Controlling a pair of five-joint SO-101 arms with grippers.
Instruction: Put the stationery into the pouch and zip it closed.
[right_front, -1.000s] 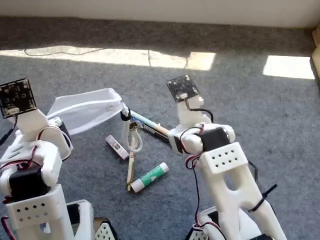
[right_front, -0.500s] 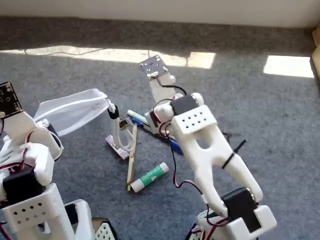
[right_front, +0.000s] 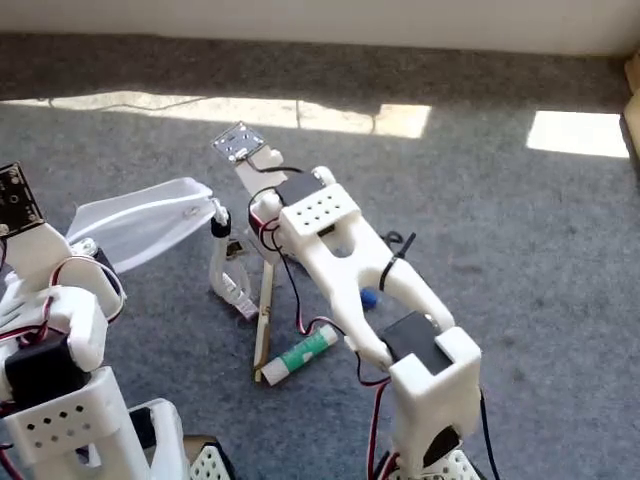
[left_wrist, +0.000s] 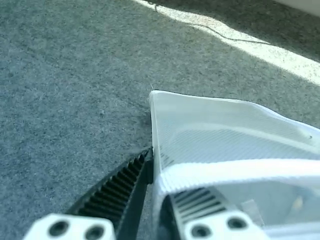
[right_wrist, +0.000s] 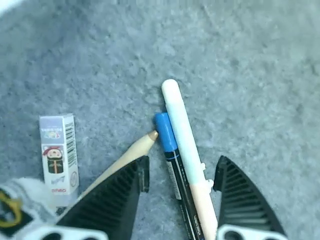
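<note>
A white mesh pouch (right_front: 150, 222) hangs at the left, its near edge pinched by my left gripper (left_wrist: 152, 156), which is shut on the pouch (left_wrist: 225, 135). The right arm (right_front: 312, 215) stretches over the pile of stationery. Its gripper (right_wrist: 182, 167) is open just above the carpet, straddling a blue pen (right_wrist: 166, 137) and a cream-white pen (right_wrist: 181, 122) lying side by side. A wooden pencil (right_wrist: 135, 150) points at the blue pen's cap, and a small eraser box (right_wrist: 58, 152) lies beside it. A green-and-white glue stick (right_front: 300, 352) and the pencil (right_front: 263, 320) lie nearer the arms' bases.
Everything lies on grey carpet (right_front: 520, 250). A white wrist strap (right_front: 216, 270) trails from the pouch down toward the eraser box (right_front: 238, 298). Sunlit patches and a thin cable (right_front: 150, 102) lie at the far side.
The right arm has swung left and lowered over the pens. The pouch's mouth and its strap have shifted slightly left. The left arm has shifted slightly left too.
</note>
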